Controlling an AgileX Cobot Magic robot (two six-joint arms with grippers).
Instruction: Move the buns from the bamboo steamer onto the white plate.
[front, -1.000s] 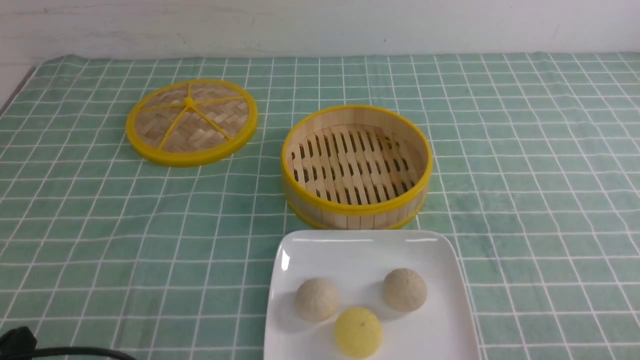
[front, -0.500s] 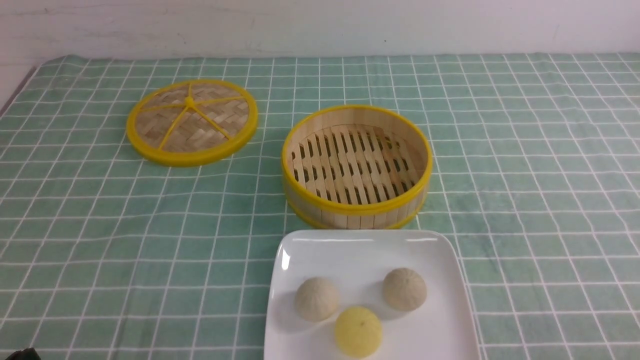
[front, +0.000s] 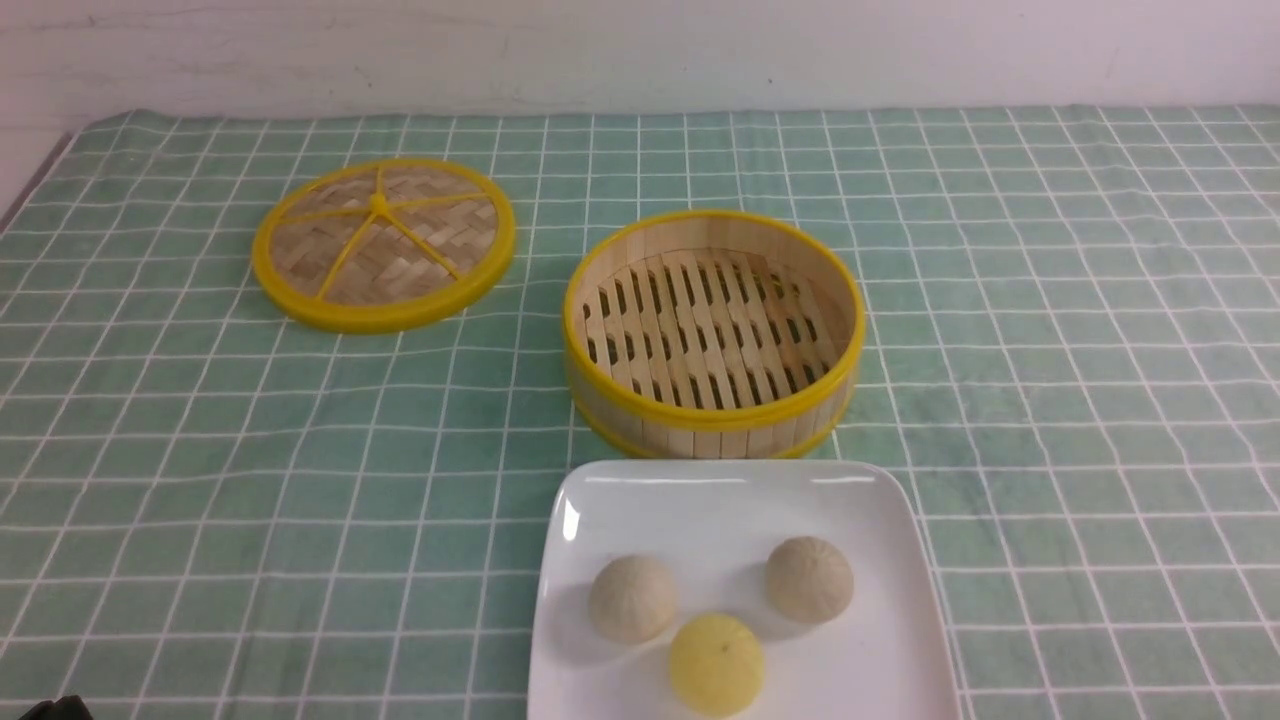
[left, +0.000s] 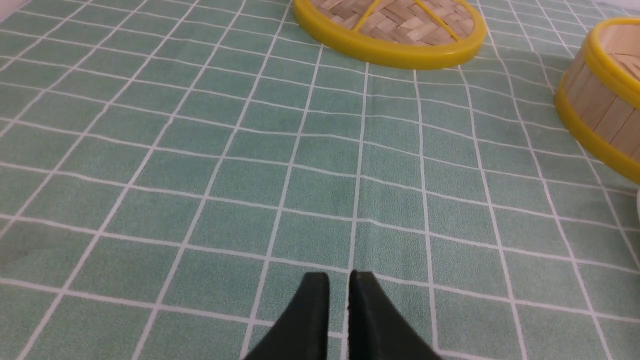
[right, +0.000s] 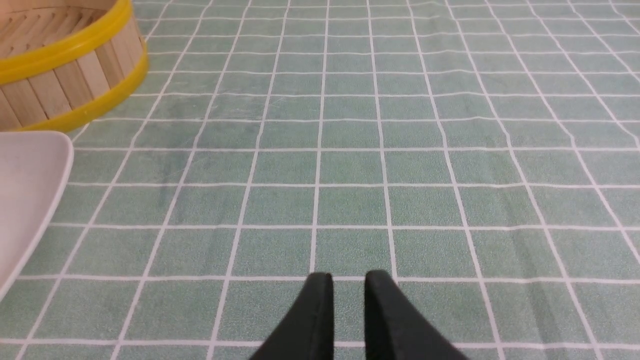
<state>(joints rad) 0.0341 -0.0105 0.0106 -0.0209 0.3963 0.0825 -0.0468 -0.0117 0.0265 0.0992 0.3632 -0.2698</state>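
Note:
Three buns lie on the white plate (front: 700, 495) at the front: two beige pleated ones (front: 632, 598) (front: 809, 579) and a smooth yellow one (front: 716, 664). Just behind the plate stands the bamboo steamer (front: 713, 425), with only its slatted floor showing inside. My left gripper (left: 339, 275) hangs over bare cloth left of the plate, its fingers almost together with nothing between them. My right gripper (right: 348, 274) hovers over bare cloth right of the plate, with a narrow gap between its fingers and nothing held. The steamer wall (right: 65, 85) and a plate corner (right: 25, 180) show in the right wrist view.
The steamer's woven lid (front: 383, 243) with a yellow rim lies flat at the back left, also seen as the lid (left: 390, 50) in the left wrist view. A green checked cloth (front: 1050, 350) covers the table. A white wall runs along the back edge.
The dark part of my left arm and its cable at the front view's bottom left corner have slid almost out of sight. Buns, plate, steamer and lid have not moved.

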